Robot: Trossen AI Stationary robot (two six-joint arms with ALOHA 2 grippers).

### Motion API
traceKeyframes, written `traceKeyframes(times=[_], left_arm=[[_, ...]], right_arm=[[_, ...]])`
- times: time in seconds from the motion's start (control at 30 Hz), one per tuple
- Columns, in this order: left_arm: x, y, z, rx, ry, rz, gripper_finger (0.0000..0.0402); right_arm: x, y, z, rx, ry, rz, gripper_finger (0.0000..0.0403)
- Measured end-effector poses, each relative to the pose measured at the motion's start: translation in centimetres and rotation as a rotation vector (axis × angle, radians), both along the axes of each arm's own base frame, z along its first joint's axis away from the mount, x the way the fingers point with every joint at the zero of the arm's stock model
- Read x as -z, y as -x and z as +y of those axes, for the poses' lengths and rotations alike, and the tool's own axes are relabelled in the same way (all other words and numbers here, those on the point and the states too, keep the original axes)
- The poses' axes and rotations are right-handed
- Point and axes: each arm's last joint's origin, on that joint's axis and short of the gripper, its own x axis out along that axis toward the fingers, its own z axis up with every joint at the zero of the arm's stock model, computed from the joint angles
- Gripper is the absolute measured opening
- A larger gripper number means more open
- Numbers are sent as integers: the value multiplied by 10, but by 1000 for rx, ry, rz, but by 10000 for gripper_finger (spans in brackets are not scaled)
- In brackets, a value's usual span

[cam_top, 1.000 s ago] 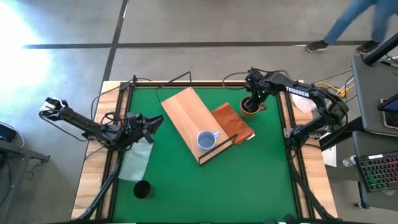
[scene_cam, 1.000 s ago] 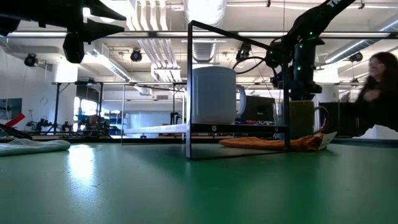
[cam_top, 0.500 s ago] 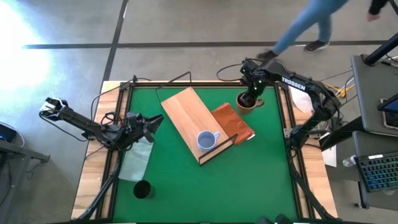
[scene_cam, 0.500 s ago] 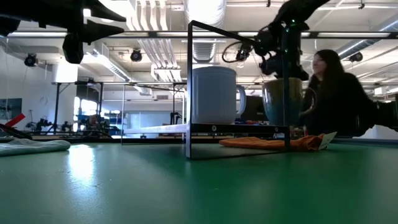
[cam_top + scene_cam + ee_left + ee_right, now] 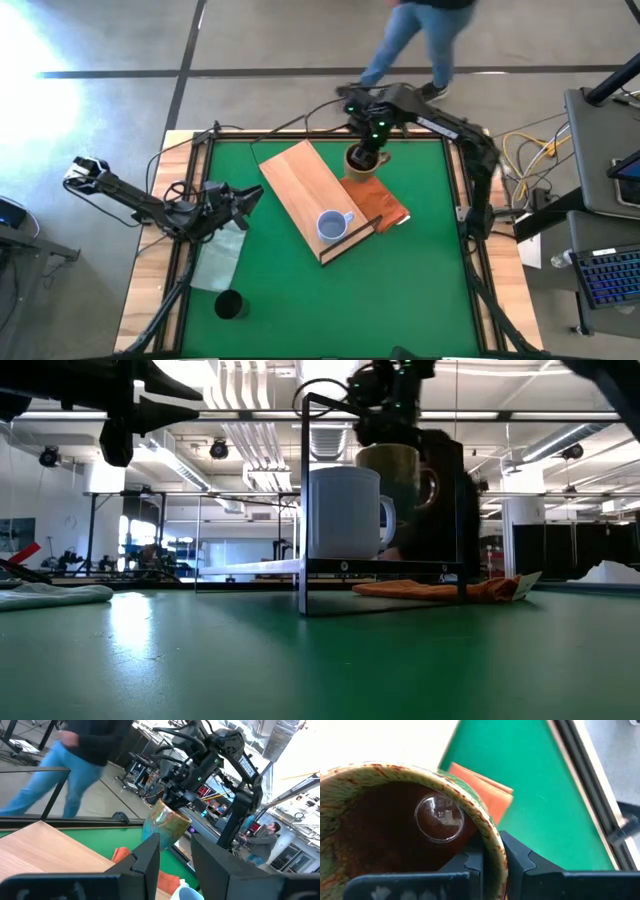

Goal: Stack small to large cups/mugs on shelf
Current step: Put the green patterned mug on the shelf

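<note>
My right gripper (image 5: 366,152) is shut on the brown mug (image 5: 360,162), held in the air between the far end of the orange cloth and the shelf; the mug also shows in the low view (image 5: 395,480). The light blue-grey mug (image 5: 333,226) stands upright on the tan shelf board (image 5: 298,178), near its near end. The black cup (image 5: 229,304) stands on the green mat at the near left. My left gripper (image 5: 248,198) is open and empty at the table's left, to the left of the shelf. My right gripper holds the brown mug by its rim (image 5: 490,837), one finger inside the mug and one finger (image 5: 522,862) outside the wall. The fingers come from above, pointing down. The mug hangs upright below the gripper, lifted clear, with its handle (image 5: 430,482) out to one side.
An orange-brown folded cloth (image 5: 385,208) lies right of the shelf. A pale bag (image 5: 218,258) lies at the left below my left gripper. The shelf is raised on a thin dark wire frame (image 5: 303,500). A person (image 5: 420,35) walks past beyond the table's far edge.
My right gripper has lifted the brown mug off the table at the far right and carried it up and toward the table's left, nearer the shelf. The mug stays upright in the hold. A person has walked leftward behind the table.
</note>
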Motion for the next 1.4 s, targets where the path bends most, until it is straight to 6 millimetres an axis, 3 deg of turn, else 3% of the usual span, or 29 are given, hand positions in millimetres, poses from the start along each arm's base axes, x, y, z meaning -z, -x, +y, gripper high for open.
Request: traceKeyframes(times=[0.3, 0.53, 0.7, 0.87, 1.13, 1.4], left_arm=[[0, 0, -1, 17, -3, 0, 96], [9, -1, -1, 31, 23, 36, 96], [19, -2, -2, 50, 83, 73, 96], [21, -4, -3, 71, 90, 79, 96], [20, -3, -3, 74, 93, 72, 96], [20, -4, -3, 83, 92, 75, 96]], right_arm=[[12, -62, 5, -89, -13, 3, 29], [34, -85, 41, -174, -77, 29, 29], [29, -108, 61, -198, -10, -142, 29], [34, -116, 67, -167, -58, -180, 29], [64, -133, 66, -156, 9, -125, 29], [62, -133, 63, -132, 97, -113, 29]])
